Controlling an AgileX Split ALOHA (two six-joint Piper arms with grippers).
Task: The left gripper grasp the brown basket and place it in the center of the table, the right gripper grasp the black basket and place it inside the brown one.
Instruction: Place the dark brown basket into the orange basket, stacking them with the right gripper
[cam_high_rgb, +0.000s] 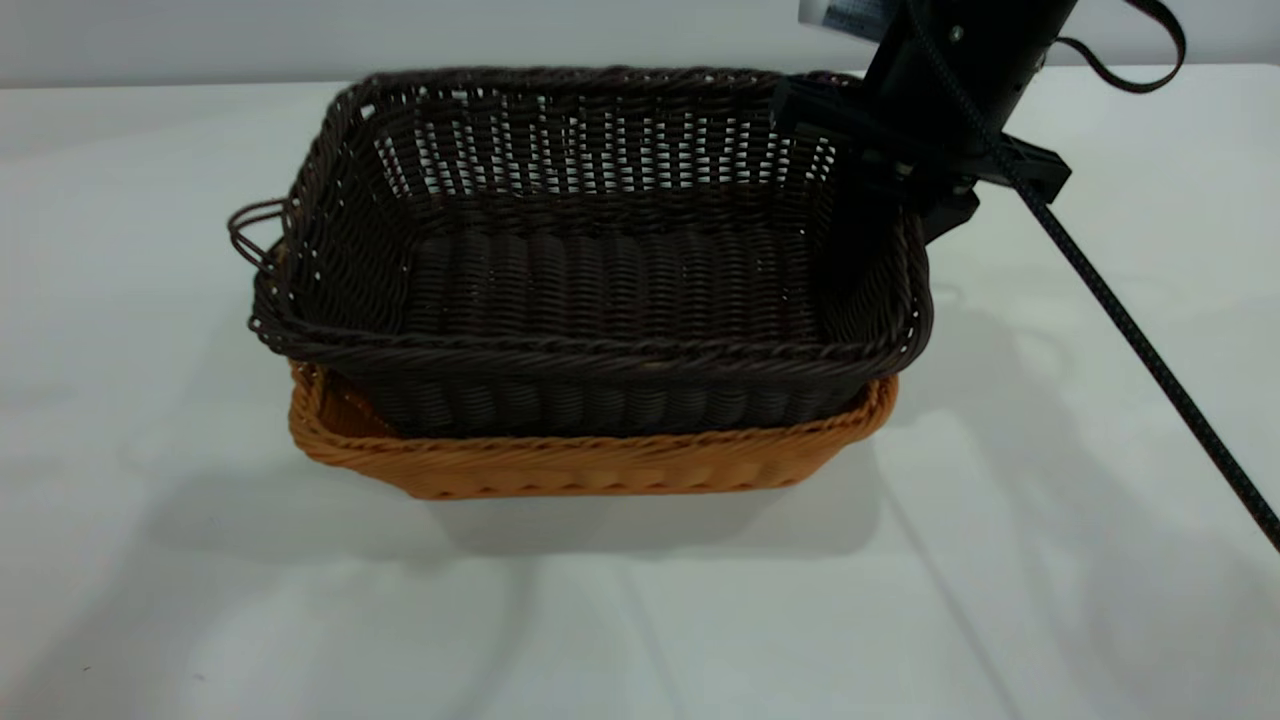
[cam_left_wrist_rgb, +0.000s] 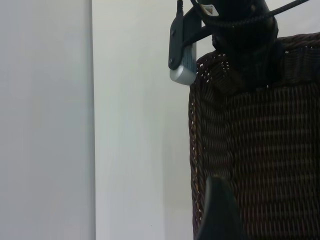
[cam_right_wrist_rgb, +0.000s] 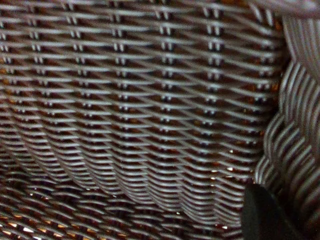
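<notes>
1. The black basket (cam_high_rgb: 590, 250) sits nested inside the brown basket (cam_high_rgb: 600, 460), tilted: its rim rides well above the brown rim at the exterior view's left and lies closer to it at the right. Both stand near the middle of the bench (cam_high_rgb: 150, 600).
2. Only the front wall and front rim of the brown basket show; the rest is covered by the black one.
3. Open bench surface surrounds the pair on the front, left and right sides. The bench's far edge runs just behind the black basket's back rim.
4. A thin loop handle (cam_high_rgb: 255, 235) projects from the black basket's left end.
5. The right claw (cam_high_rgb: 915, 165) stands at the black basket's far right corner, with the arm rising out of the frame top. Its fingers merge with the dark weave, so whether they clamp the rim or stand apart cannot be told.
6. A black cable (cam_high_rgb: 1130, 330) runs from the right arm diagonally toward the right edge of the exterior view.
7. A label on the right arm (cam_left_wrist_rgb: 209, 9) is visible in the left wrist view; its writing is probably too small to read.
8. The left claw is outside the exterior view. Its wrist camera shows one dark fingertip (cam_left_wrist_rgb: 217, 210) over the black basket's outer wall; the finger spacing cannot be told.
</notes>
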